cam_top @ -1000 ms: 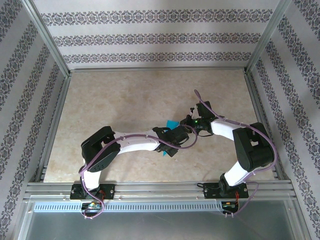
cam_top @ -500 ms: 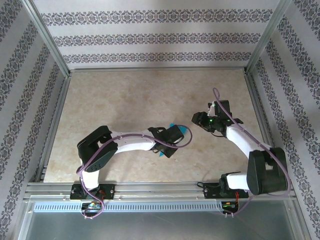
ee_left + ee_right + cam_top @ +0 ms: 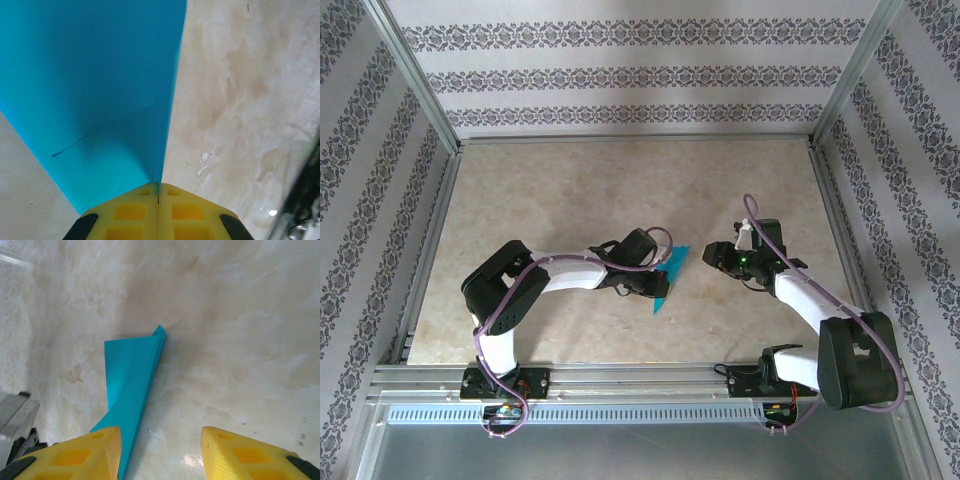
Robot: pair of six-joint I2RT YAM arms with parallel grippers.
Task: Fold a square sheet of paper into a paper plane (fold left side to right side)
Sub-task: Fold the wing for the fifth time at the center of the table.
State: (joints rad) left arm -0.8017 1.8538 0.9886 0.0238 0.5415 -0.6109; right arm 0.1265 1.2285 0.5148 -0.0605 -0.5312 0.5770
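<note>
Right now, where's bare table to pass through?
Free: far half of the table up to the back wall, and the near strip in front of the blue paper. Crowded: centre, where the left gripper pinches it and the open right gripper hangs alongside.

Top cam: high, near-edge side, looks down on table. Wrist cams: close-up; both share paper plane.

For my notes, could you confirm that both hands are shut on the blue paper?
Not quite: the left hand is shut on the blue paper, but the right hand is open and not gripping it, as the right wrist view shows.
</note>
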